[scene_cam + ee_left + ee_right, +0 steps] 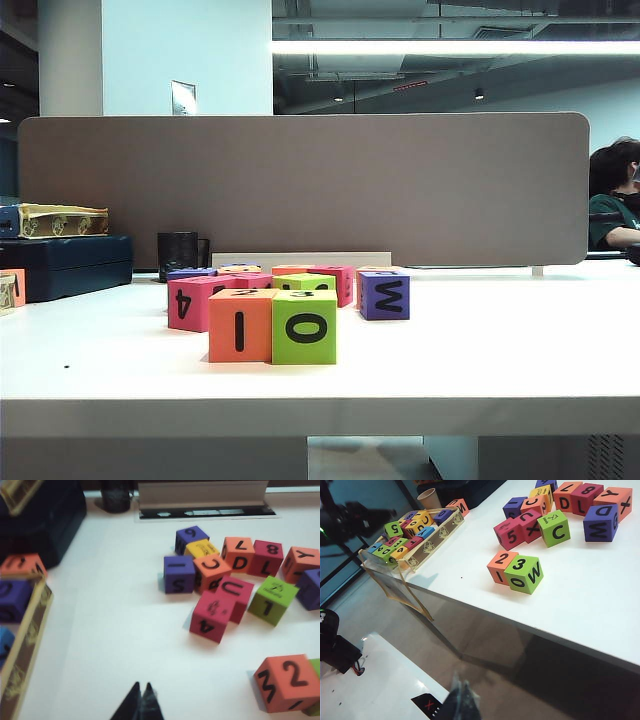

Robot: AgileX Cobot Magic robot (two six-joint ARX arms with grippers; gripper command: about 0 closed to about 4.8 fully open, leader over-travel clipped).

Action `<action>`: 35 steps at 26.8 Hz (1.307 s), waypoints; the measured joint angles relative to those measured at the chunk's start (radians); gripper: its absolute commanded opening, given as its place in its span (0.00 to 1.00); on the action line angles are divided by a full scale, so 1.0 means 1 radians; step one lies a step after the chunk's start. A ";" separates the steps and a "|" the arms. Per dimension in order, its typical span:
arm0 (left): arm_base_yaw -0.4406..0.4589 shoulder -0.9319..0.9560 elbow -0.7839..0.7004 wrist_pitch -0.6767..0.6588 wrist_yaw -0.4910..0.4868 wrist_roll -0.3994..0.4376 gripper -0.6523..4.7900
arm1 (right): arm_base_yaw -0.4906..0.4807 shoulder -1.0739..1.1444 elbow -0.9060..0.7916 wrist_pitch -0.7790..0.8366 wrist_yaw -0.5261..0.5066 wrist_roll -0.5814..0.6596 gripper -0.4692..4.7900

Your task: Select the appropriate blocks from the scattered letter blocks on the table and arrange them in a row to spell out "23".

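Near the front of the white table (480,350) an orange block (240,325) and a lime-green block (304,326) stand touching in a row. From above, the orange block (501,564) shows "2" and the green block (524,573) shows "3". Behind them lie the scattered letter blocks (220,575). My left gripper (142,687) is shut and empty above bare table, left of the orange block (287,682). My right gripper (462,690) is shut and empty, off the table past its front edge. Neither gripper shows in the exterior view.
A pink "4" block (190,303) and a purple "M" block (385,295) sit just behind the pair. At the left stand a dark blue case (65,262), a patterned box of blocks (410,535) and a black cup (177,255). A brown partition (300,190) closes the back.
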 measured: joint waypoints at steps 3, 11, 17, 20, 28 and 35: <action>0.119 -0.023 -0.075 0.100 0.109 0.002 0.11 | 0.000 0.000 0.000 0.000 0.000 0.000 0.09; 0.349 -0.211 -0.299 0.303 0.201 0.002 0.11 | 0.000 -0.008 0.000 -0.002 0.005 0.000 0.09; 0.513 -0.433 -0.433 0.431 0.300 0.002 0.11 | 0.000 -0.008 0.000 -0.004 0.006 0.000 0.09; 0.543 -0.490 -0.460 0.431 0.330 0.003 0.11 | 0.000 -0.008 0.000 -0.004 0.006 0.000 0.09; 0.542 -0.542 -0.523 0.389 0.333 0.004 0.11 | 0.000 -0.008 0.000 -0.004 0.006 0.000 0.09; 0.542 -0.573 -0.519 0.298 0.333 0.005 0.11 | 0.000 -0.008 0.000 -0.004 0.006 0.000 0.09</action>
